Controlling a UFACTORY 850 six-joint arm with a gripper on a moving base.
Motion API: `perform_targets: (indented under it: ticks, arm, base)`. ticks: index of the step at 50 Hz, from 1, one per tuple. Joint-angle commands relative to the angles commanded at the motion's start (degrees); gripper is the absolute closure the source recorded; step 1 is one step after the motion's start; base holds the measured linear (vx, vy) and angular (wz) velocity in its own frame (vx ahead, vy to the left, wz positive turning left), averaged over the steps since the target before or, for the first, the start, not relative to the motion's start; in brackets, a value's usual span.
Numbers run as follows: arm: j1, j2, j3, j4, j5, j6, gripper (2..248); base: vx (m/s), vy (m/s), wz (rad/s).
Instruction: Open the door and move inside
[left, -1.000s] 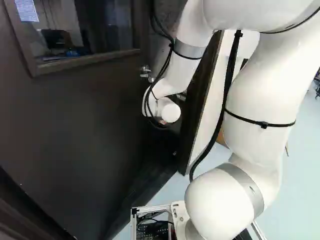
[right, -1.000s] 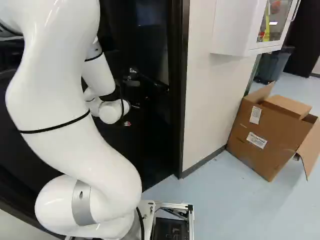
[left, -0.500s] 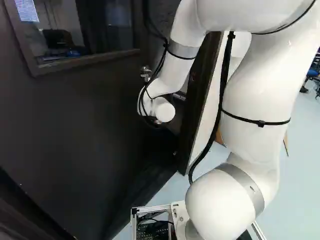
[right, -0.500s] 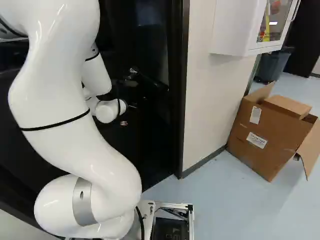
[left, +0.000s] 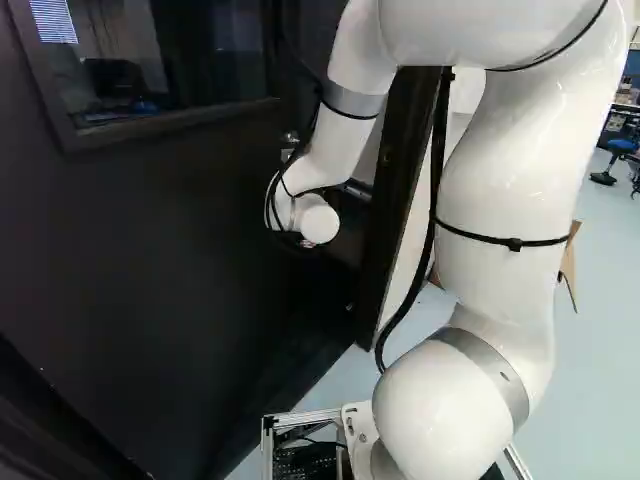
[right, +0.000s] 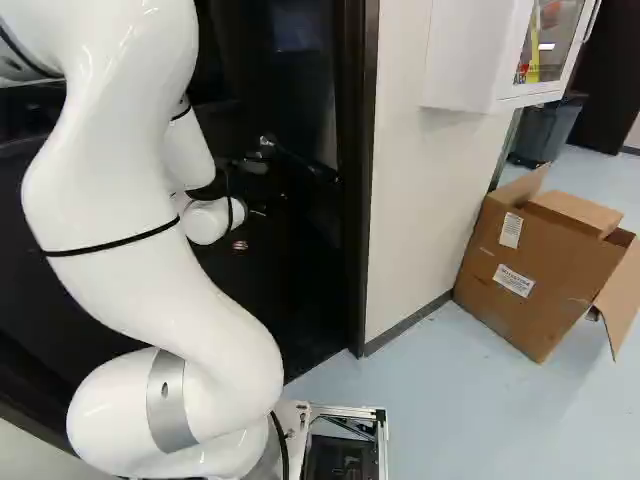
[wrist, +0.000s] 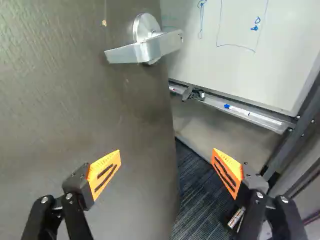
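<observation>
The door (wrist: 75, 115) stands ajar ahead of me, its free edge between my fingers as I look along them, and the metal handle (wrist: 152, 47) sits farther ahead on its face. My gripper (wrist: 166, 156) is spread wide and has hold of nothing; one finger faces the door, the other the gap, where I see a whiteboard (wrist: 235, 65) and dark carpet (wrist: 195, 200). The latch looks free of the frame (left: 402, 190), so I judge the step is to push the door wider, not to work the handle. I'd lay the door-side finger flat near the free edge, where a push takes least effort, and press slowly away from my base, following the swing as an arc. If I slide off the edge, a finger could hook behind it or catch the whiteboard's tray (wrist: 250, 116). I'd want a gap wide enough for base and elbow before driving in. My wrist hides the fingers in both base views, so I can't tell whether either touches the door. The hinges are out of sight, and the dark foot of the doorway is hard to read.
</observation>
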Motion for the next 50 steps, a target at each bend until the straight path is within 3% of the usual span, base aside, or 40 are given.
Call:
perform_targets:
  ticks: [50]
  arm:
    - [6.1, -5.0, -6.0, 0.0, 0.0, 0.0, 3]
  base:
    - [0.000, 0.000, 0.000]
